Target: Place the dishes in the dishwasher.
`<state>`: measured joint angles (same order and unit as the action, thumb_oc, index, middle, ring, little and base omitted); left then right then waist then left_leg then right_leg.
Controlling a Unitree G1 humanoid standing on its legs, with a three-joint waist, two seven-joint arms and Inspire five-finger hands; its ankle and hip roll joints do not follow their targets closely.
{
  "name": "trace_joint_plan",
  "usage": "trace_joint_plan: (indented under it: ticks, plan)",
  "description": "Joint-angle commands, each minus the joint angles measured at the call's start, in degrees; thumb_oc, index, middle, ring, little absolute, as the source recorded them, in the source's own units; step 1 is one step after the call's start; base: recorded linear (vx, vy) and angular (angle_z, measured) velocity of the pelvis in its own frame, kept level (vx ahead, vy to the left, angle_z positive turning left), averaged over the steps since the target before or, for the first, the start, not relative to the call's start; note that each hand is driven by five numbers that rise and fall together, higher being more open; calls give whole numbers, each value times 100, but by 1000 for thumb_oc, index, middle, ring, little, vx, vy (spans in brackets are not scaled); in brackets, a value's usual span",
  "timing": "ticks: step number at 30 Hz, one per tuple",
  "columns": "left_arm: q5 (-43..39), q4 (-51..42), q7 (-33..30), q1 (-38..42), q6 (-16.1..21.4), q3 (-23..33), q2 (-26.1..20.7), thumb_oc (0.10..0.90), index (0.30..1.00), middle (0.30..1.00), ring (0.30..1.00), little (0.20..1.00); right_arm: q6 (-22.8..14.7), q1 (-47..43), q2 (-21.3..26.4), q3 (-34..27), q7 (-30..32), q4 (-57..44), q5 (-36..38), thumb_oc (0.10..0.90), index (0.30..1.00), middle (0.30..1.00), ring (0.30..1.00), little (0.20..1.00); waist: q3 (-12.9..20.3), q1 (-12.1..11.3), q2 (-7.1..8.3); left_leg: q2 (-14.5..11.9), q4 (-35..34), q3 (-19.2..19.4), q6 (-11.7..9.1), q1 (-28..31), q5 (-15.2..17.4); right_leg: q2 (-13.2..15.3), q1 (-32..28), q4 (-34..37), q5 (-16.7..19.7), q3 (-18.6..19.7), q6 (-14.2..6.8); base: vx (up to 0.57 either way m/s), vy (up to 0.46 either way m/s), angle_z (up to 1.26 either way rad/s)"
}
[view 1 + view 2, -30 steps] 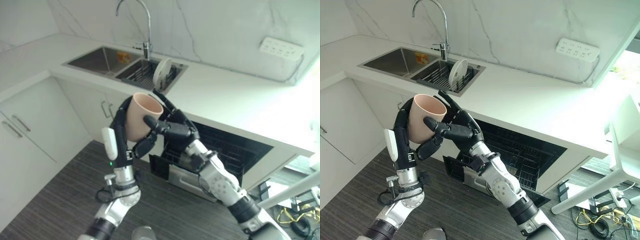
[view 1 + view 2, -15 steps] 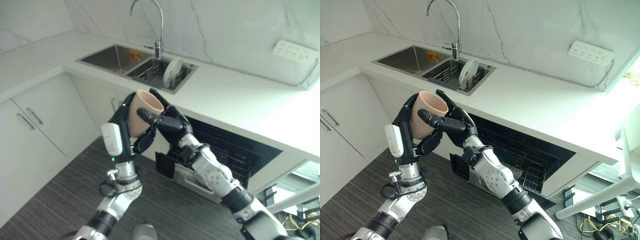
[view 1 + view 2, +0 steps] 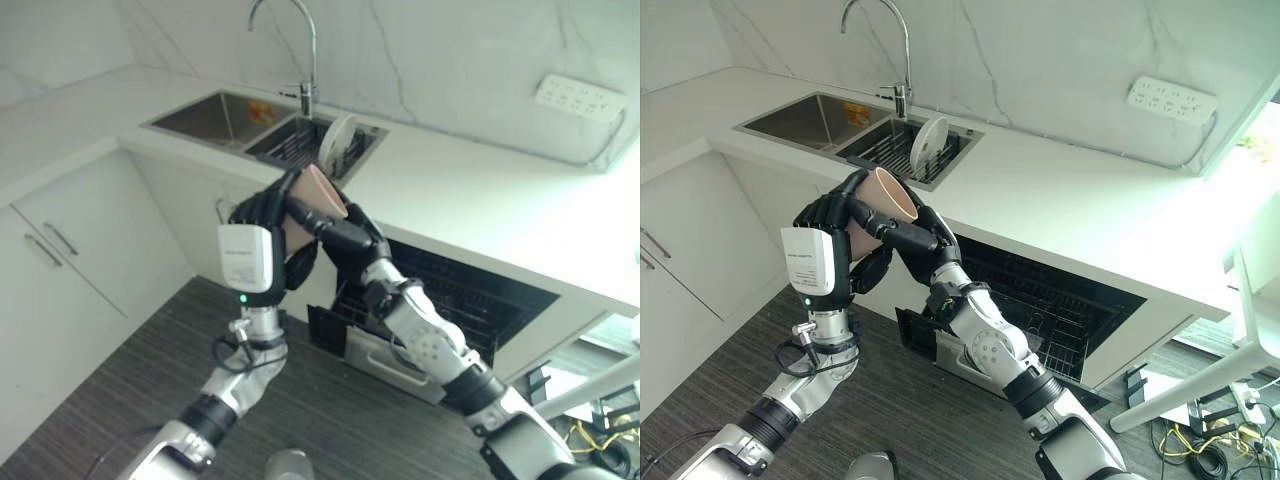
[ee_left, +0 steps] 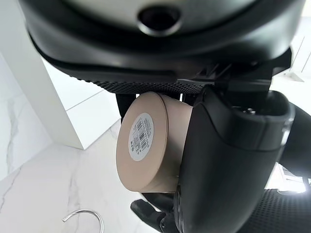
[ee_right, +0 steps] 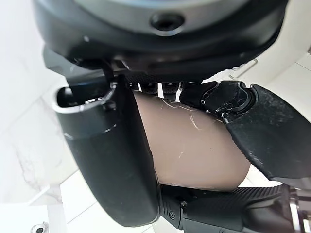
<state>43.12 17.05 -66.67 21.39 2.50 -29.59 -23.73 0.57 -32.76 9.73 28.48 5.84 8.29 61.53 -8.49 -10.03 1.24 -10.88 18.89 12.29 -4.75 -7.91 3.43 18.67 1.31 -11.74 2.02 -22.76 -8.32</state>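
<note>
A white surface (image 3: pixel 1070 215) runs along a marble wall (image 3: pixel 1040 50) above a dark wood floor (image 3: pixel 900 420). At 11 o'clock, the sink (image 3: pixel 810 120) holds a rack with a plate (image 3: pixel 930 143). Centre, the left hand (image 3: pixel 835 235) and right hand (image 3: pixel 925 240) both curl round a tilted beige cup (image 3: pixel 880 205). At 4 o'clock, the dishwasher (image 3: pixel 1050 310) stands open.

Silver-grey jointed arms end in each dark robot hand (image 3: pixel 840 235), one white-backed.
</note>
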Motion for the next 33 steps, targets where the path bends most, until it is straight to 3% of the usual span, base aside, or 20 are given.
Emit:
trace_joint_plan:
  ticks: [1,7,8,13,15,17,19,20,22,23,24,29,33]
  plan:
    - [839,72,339,1473,12,-1251,356,400,300,300,300,300,232,-1568,-1056,963,-455,-368,-96,400,300,300,300,300,143,-52,-157,107,-170,-345,-35,254,517,-77,-250,-545,-1103,-17,-98,0,0,0]
    - [628,12,238,1475,93,-1239,423,400,300,300,300,300,-56,-1552,-1108,896,-461,-309,-173,400,300,300,300,300,134,-73,-179,135,-170,-379,-25,261,509,-74,-280,-545,-1114,-13,-85,0,0,0]
    - [619,-8,222,1464,110,-1229,436,438,356,356,356,356,-115,-1545,-1119,878,-477,-299,-189,400,300,300,300,300,137,-79,-183,141,-170,-390,-22,263,513,-76,-282,-545,-1116,-13,-81,0,0,0]
    - [460,-78,247,1400,236,-1179,467,800,900,900,900,900,-436,-1559,-1121,798,-434,-311,-349,400,300,300,300,300,147,-97,-184,161,-170,-425,-18,277,519,-91,-295,-545,-1130,1,-68,0,0,0]
    - [233,-47,294,1340,439,-1152,498,800,900,900,900,900,-583,-1555,-1101,749,-374,-346,-434,400,300,300,300,300,145,-103,-178,166,-170,-431,-12,289,523,-97,-300,-545,-1132,10,-61,0,0,0]
    - [-241,-38,619,1258,941,-1109,526,800,900,900,900,900,-698,-1531,-1080,687,-237,-412,-487,400,300,300,300,300,127,-114,-176,163,-170,-418,-14,347,562,-99,-345,-545,-1164,19,-65,0,0,0]
    - [-1357,-16,1204,1142,1586,-1067,603,800,900,900,900,900,-810,-1525,-1051,595,-168,-411,-593,400,300,300,300,300,114,-123,-180,162,-170,-423,1,334,536,-102,-334,-545,-1137,12,-54,0,0,0]
    - [-1965,-23,1826,988,1875,-1020,671,800,900,900,900,900,-827,-1510,-1008,511,-22,-442,-688,400,300,300,300,300,88,-137,-183,156,-170,-413,4,377,572,-106,-371,-545,-1165,10,-59,0,0,0]
    - [-2310,-123,2669,643,2281,-993,705,800,900,900,900,900,-868,-1494,-864,290,195,-534,-721,400,300,300,300,300,86,-148,-182,139,-170,-390,15,334,546,-100,-324,-545,-1129,2,-49,0,-10,2]
    - [-2578,-370,3239,412,2308,-981,649,800,900,900,900,900,-1002,-1459,-739,104,333,-579,-740,400,300,300,300,300,55,-158,-189,127,-170,-372,14,354,572,-95,-343,-545,-1144,-12,-51,0,0,0]
    - [-3284,-626,4056,154,2306,-953,504,800,900,900,900,900,-1170,-1379,-591,-121,421,-621,-742,400,300,300,300,300,19,-147,-207,119,-170,-348,20,359,572,-95,-337,-545,-1129,-17,-62,0,0,0]
    - [-5086,-1028,6095,-334,1847,-856,311,800,900,900,900,900,-1262,-1123,-269,-459,542,-821,-1005,400,300,300,300,300,5,-76,-263,109,-170,-278,47,360,555,-89,-300,-545,-1097,0,-64,-18,33,1]
    - [-6326,-1488,7819,-1007,1347,-596,24,800,900,900,900,900,-1327,-520,257,-909,191,-973,-1113,400,300,300,300,300,-15,34,-362,87,-170,-147,76,400,530,-66,-284,-545,-1051,2,-88,-13,84,-1]
